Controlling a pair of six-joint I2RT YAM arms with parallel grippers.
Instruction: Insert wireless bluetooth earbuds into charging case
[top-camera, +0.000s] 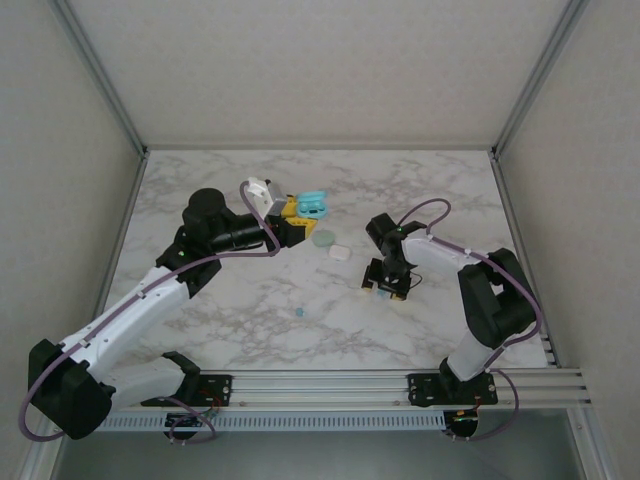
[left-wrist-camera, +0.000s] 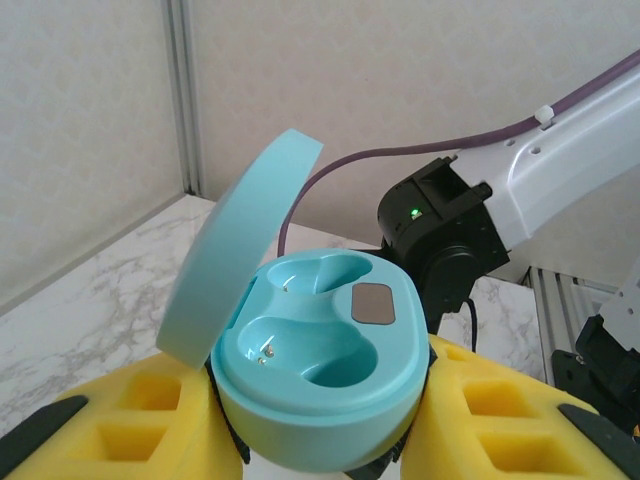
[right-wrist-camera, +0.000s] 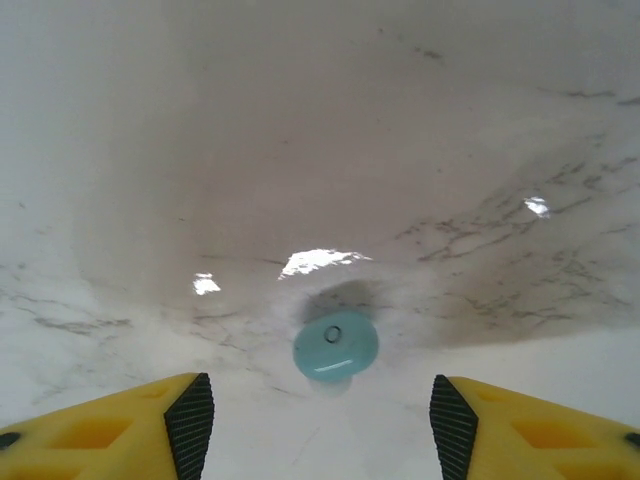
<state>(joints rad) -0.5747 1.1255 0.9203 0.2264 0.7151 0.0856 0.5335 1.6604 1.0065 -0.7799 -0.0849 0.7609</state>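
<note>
My left gripper (top-camera: 297, 214) is shut on an open teal charging case (left-wrist-camera: 318, 370), held raised over the back middle of the table. The case lid (left-wrist-camera: 240, 260) stands up on the left and both wells are empty. My right gripper (right-wrist-camera: 320, 430) points down at the marble table and is open. A teal earbud (right-wrist-camera: 335, 346) lies on the table between and just ahead of its fingertips, untouched. In the top view the right gripper (top-camera: 388, 286) hangs right of centre. A second tiny teal earbud (top-camera: 298, 312) lies alone toward the front.
A pale green case (top-camera: 323, 238) and a white case (top-camera: 340, 252) lie closed side by side on the table (top-camera: 200, 190), between the two grippers. The right arm (left-wrist-camera: 445, 235) shows behind the held case. Enclosure walls surround the table.
</note>
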